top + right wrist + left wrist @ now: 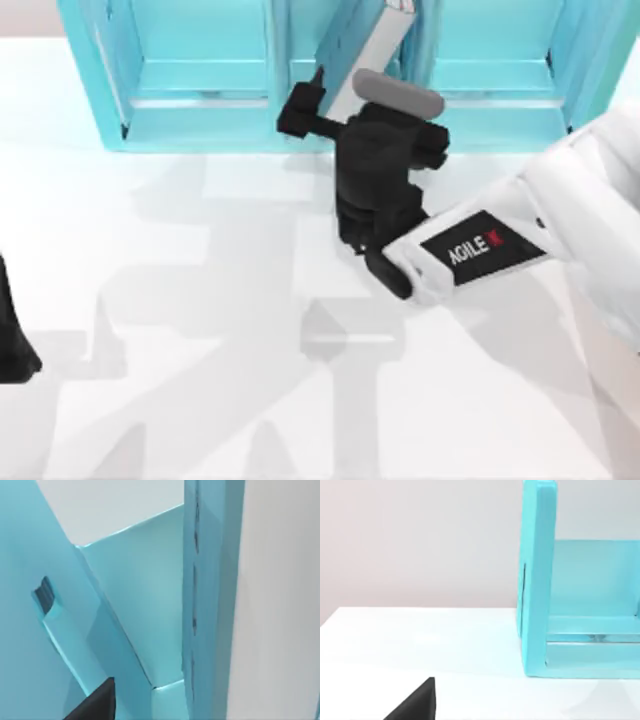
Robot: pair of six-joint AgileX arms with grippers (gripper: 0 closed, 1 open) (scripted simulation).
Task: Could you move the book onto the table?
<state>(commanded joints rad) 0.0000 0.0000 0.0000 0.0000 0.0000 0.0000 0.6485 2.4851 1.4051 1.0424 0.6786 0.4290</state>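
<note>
Whether my right jaws (335, 95) had clamped the book (372, 50), tilted in the shelf unit's (200, 80) middle compartment, I could not tell; best to draw it straight out toward the counter (200, 300) without scraping the dividers.

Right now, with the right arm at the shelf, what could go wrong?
1. The book leans tilted in the shelf unit; pulled out, it may catch a divider.
2. The right end effector sits close against the shelf front and could bump it.
3. A weak hold may drop the book on the table.
</note>
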